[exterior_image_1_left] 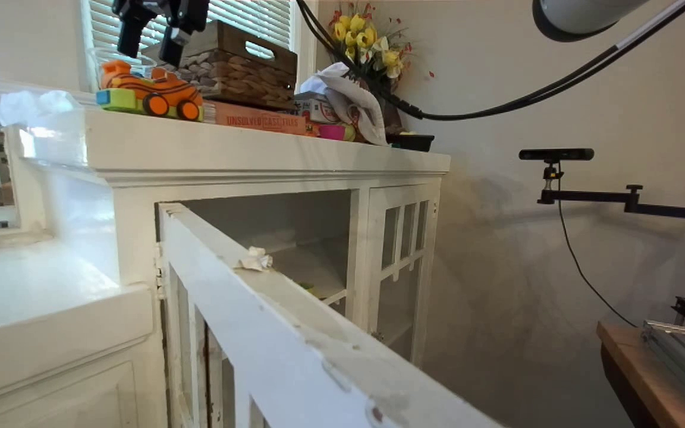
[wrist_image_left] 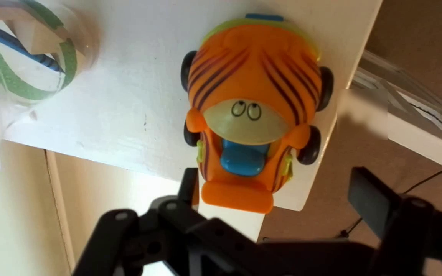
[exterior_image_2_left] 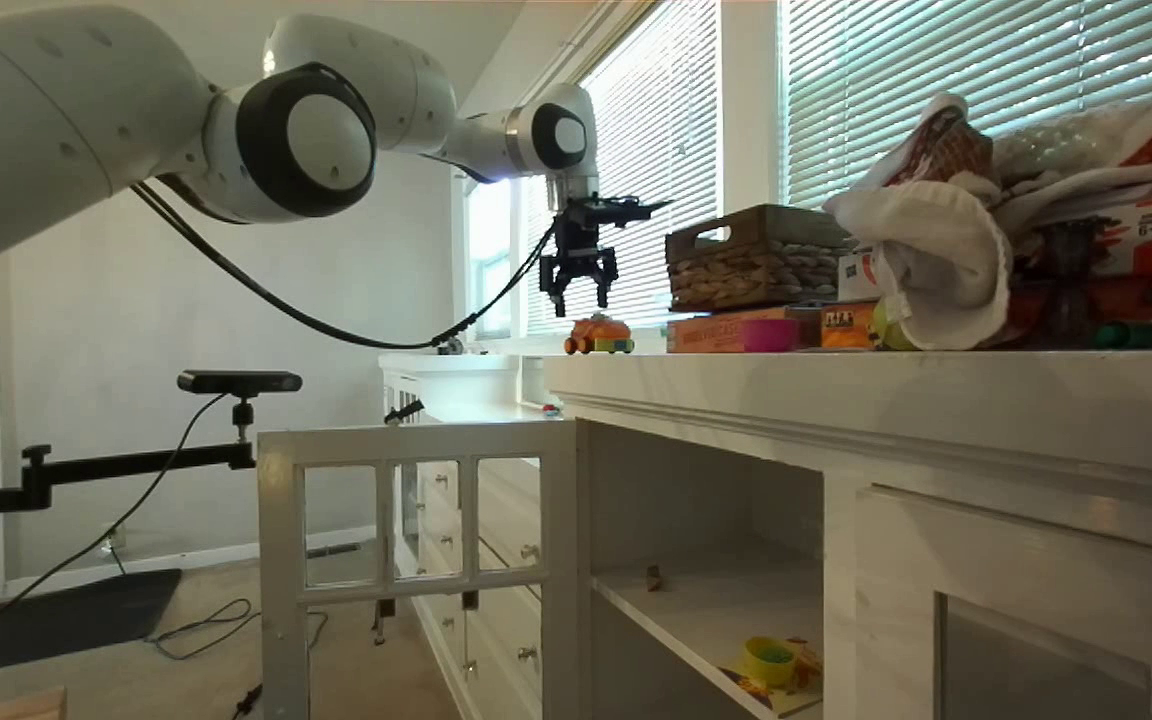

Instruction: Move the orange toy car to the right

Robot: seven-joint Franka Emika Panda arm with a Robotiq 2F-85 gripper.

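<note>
Above, a black pincer, jaws spread wide apart, below it a striped orange toy car, near a white surface's corner, wicker basket farther along.

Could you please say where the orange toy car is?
In both exterior views, the toy car sits at the left end of the cabinet top, left of the orange box, below the gripper.

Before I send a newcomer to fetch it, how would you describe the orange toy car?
Find the white cabinet with one door open. At a corner of its top, below the open gripper, sits the orange toy car. Unlike the flat orange box nearby, it has black wheels, dark stripes and cartoon eyes.
</note>
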